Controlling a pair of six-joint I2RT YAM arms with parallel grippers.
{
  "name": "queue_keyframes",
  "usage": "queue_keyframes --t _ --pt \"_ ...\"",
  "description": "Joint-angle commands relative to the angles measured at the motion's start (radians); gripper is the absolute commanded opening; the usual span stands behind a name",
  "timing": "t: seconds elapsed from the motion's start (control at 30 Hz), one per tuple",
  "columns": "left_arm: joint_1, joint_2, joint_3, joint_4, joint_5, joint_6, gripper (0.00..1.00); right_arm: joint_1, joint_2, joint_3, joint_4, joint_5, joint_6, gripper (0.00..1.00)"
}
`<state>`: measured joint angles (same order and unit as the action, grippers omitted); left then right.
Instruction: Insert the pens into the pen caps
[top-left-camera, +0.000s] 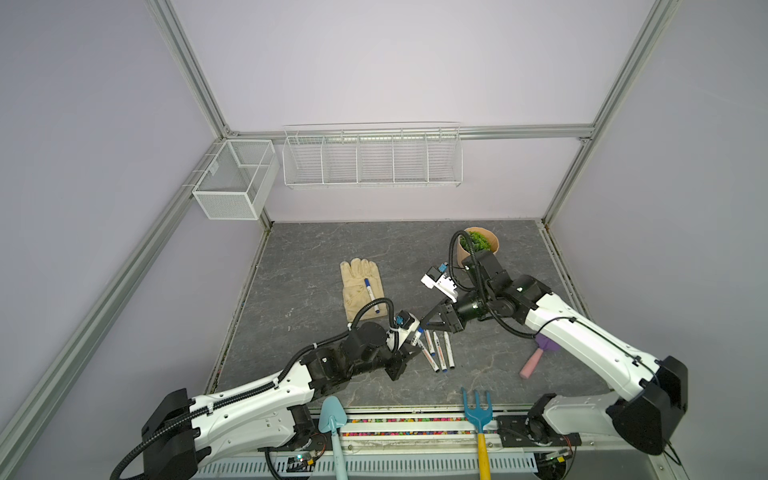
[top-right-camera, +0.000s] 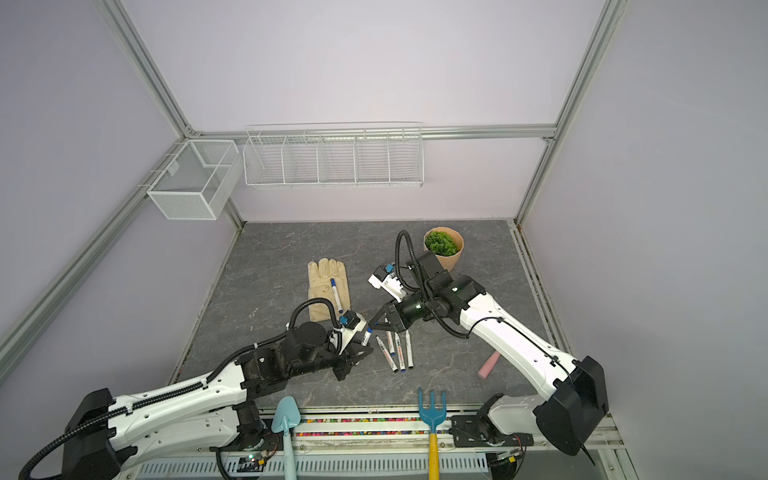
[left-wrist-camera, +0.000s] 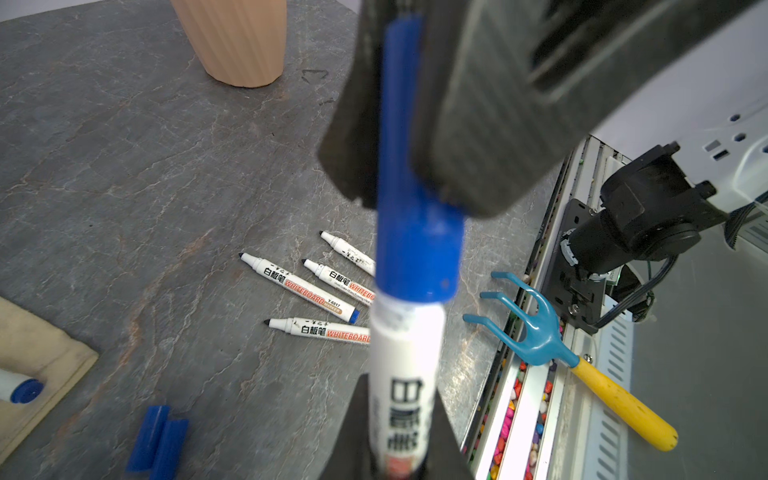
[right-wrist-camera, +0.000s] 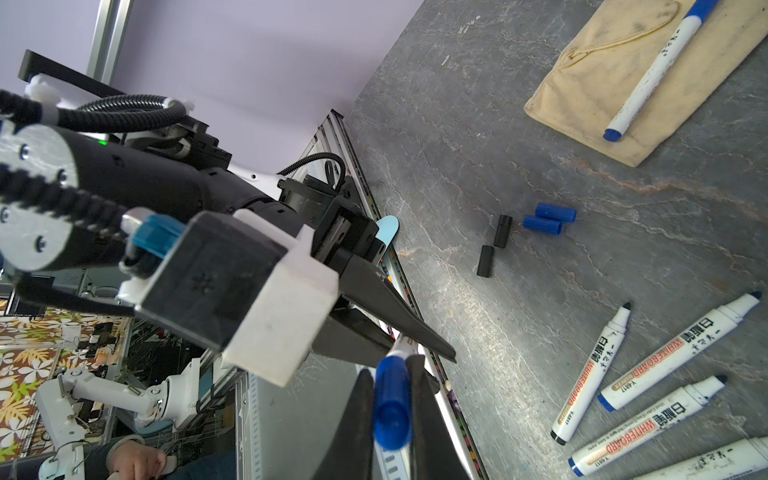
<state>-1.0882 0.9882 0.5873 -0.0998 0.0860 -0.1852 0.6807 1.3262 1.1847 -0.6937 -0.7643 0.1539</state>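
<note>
1. Work surface: the grey table carries four uncapped pens lying close together. Two loose blue caps touch each other, with two loose black caps just beside them. One capped pen rests on the glove.
2. Left gripper: the jaws are clamped on the white barrel of the held pen, which is raised above the table between the two arms.
3. Right gripper: the jaws are clamped on the blue cap, which covers the pen's tip.
4. Step in hand, as judged: pressing the cap home. Both grippers should push along the pen's own axis. Any sideways load would likely cock the cap or slide the barrel through the left jaws.
5. Seam: the cap rim meets the barrel, but it cannot be told whether the cap is fully seated. The right jaws should let go first, and only once the push has ended.
</note>
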Motion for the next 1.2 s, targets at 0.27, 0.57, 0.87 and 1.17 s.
queue_keyframes --t 0.27,0.57,0.87,1.17 --pt "0.054 0.003 0.083 0.039 -0.156 0.028 0.00 0.080 -0.004 -0.017 -0.284 -0.163 -0.002 0.07" --pt "0.054 -0.015 0.087 -0.032 -0.161 0.073 0.00 0.084 0.025 0.013 -0.332 -0.131 -0.028 0.06" --pt "0.054 -0.006 0.082 0.021 -0.141 0.081 0.00 0.115 0.079 0.006 -0.287 -0.188 -0.017 0.07" --pt "0.054 0.051 0.119 0.102 -0.124 0.109 0.00 0.125 0.147 0.009 -0.281 -0.205 -0.002 0.07"
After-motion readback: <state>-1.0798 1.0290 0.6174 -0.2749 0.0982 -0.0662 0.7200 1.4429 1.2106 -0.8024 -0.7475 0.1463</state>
